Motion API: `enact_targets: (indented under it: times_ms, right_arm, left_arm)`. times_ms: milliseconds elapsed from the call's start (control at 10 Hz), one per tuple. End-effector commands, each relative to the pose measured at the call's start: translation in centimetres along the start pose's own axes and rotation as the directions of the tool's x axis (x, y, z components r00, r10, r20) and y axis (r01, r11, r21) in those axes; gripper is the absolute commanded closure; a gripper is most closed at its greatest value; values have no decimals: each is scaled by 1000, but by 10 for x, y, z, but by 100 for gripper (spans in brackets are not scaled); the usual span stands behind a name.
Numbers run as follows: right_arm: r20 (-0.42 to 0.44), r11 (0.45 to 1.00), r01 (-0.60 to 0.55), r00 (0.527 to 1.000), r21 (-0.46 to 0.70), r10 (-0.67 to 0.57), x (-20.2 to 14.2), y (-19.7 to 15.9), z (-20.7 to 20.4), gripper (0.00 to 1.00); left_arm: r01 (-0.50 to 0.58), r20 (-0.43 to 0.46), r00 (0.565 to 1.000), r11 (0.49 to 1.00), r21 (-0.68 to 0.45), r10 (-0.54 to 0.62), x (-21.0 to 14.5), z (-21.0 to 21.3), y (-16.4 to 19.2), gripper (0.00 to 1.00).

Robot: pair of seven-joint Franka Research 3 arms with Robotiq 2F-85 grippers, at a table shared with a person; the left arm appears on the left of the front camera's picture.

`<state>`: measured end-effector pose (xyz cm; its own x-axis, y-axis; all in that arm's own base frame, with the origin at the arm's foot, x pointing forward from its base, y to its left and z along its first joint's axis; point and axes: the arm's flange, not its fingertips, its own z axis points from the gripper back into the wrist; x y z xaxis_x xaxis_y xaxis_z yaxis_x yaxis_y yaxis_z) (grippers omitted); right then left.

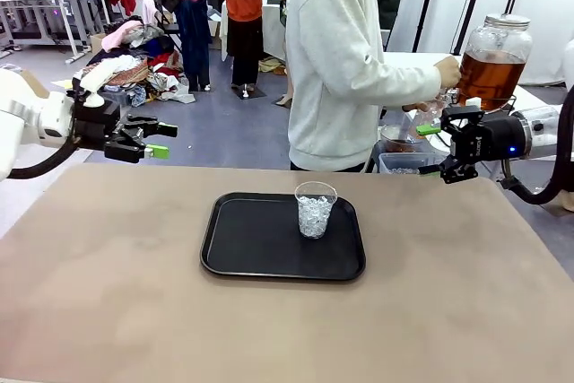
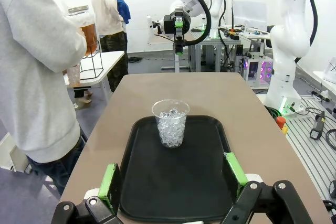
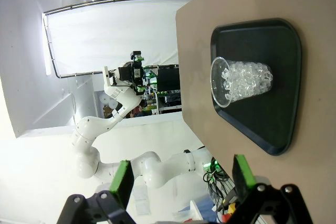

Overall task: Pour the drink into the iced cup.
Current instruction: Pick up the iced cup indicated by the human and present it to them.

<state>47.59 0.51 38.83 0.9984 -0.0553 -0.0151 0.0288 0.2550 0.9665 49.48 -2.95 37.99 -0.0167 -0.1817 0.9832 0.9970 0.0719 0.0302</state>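
A: How does the left gripper point(image 1: 161, 141) stand?

B: Jaws spread wide, green pads well apart, nothing between them; it hangs at the middle left of the front view, clear of the table point(image 1: 108, 293).

A: And the right gripper point(image 1: 430, 150)?

B: The same; wide open and empty, at the middle right of that view, pointing in toward the centre.

A: What lies between them?

B: A black tray point(image 1: 251, 239) in the centre of the frame, flat on the tan table; an upright clear cup point(image 1: 316, 210) full of ice stands on its far right part.

A: Where is the drink point(image 1: 489, 76)?

B: Upper right of the front view; amber liquid in a lidded glass jar point(image 1: 498, 42) on a wire stand. The person's hand point(image 1: 448, 71) is just beside the jar's left side; I cannot tell whether it touches.
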Motion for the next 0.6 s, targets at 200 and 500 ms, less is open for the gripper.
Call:
enact_targets:
  times_ms: [200,500]
  right_arm:
    - [2,1000,-4,1000,0,4,1,2,1,0]
    - [2,1000,-4,1000,0,4,1,2,1,0]
  left_arm:
    - [2,5,1000,1000,-2,-2,2,1,-1,0]
    - [2,5,1000,1000,-2,-2,2,1,-1,0]
